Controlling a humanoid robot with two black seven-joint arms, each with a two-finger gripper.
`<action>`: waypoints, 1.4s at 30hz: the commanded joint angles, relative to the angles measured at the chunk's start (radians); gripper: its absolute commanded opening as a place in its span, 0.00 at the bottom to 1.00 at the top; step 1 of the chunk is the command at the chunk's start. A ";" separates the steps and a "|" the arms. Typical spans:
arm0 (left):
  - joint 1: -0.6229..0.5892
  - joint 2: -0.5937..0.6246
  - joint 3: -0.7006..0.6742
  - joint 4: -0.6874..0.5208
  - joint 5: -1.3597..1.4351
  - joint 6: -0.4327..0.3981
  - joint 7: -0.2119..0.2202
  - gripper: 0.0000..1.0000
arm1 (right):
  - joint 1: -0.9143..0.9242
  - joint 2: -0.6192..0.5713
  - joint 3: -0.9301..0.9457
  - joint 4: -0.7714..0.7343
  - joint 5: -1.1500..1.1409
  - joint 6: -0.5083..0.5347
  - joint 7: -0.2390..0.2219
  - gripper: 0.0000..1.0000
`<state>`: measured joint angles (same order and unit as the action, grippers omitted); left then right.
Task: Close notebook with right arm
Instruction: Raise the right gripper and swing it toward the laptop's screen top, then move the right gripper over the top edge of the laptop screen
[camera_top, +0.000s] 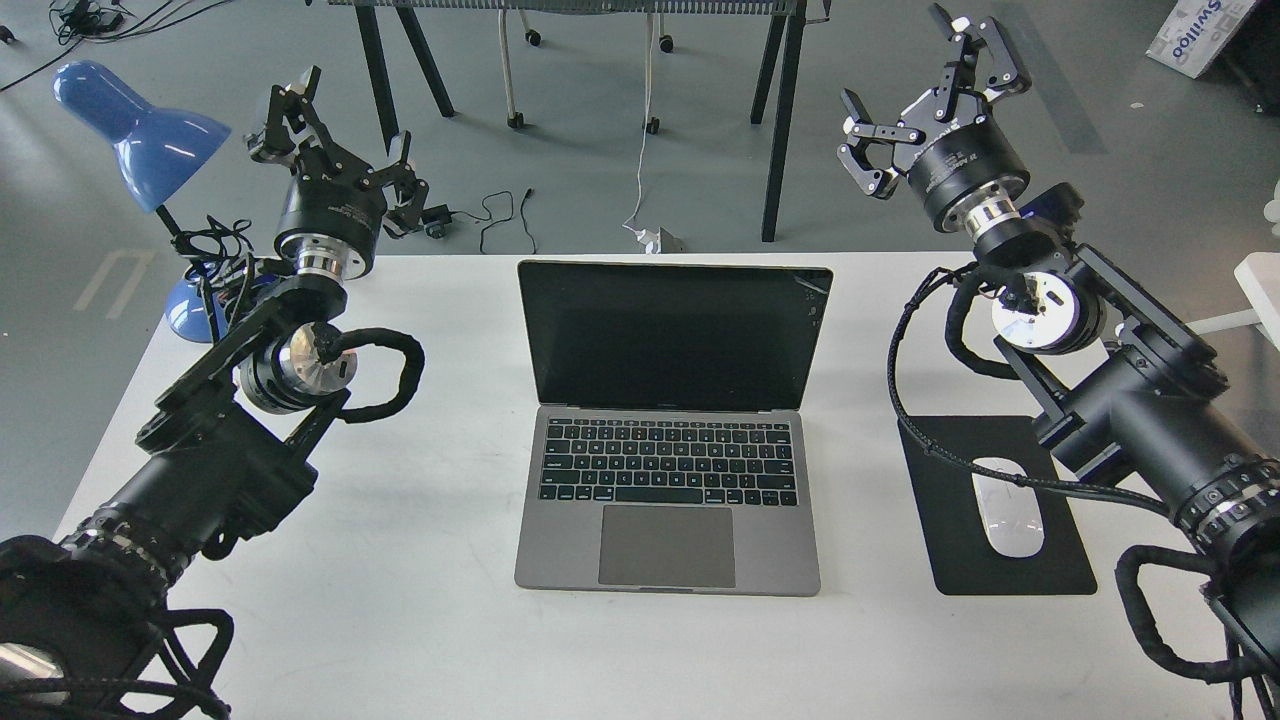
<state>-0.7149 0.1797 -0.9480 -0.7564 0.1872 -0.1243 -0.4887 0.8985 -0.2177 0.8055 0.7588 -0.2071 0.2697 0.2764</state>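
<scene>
My left gripper (335, 135) hangs spread and empty by the blue lamp (140, 130). The notebook (668, 440) lies open mid-table, screen upright along its far edge. My right gripper (925, 95), spread and empty, hovers right of that screen, nearer its top-right corner.

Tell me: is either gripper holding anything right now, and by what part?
Nothing is held. The right gripper and the left gripper both hang open in the air, apart from the slim grey metal laptop, whose lid stands open.
</scene>
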 joint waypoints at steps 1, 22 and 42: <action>0.000 0.000 0.000 0.000 0.000 0.000 0.000 1.00 | 0.063 -0.002 -0.084 -0.003 -0.080 -0.030 -0.003 1.00; 0.000 0.000 0.000 0.000 0.000 0.000 0.000 1.00 | 0.172 -0.003 -0.445 -0.065 -0.351 -0.064 -0.009 1.00; 0.000 0.000 -0.002 0.000 -0.002 0.000 0.000 1.00 | 0.250 -0.112 -0.664 -0.010 -0.350 0.101 -0.009 1.00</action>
<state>-0.7148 0.1794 -0.9496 -0.7563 0.1856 -0.1242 -0.4887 1.1398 -0.3179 0.1603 0.7411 -0.5573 0.3406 0.2669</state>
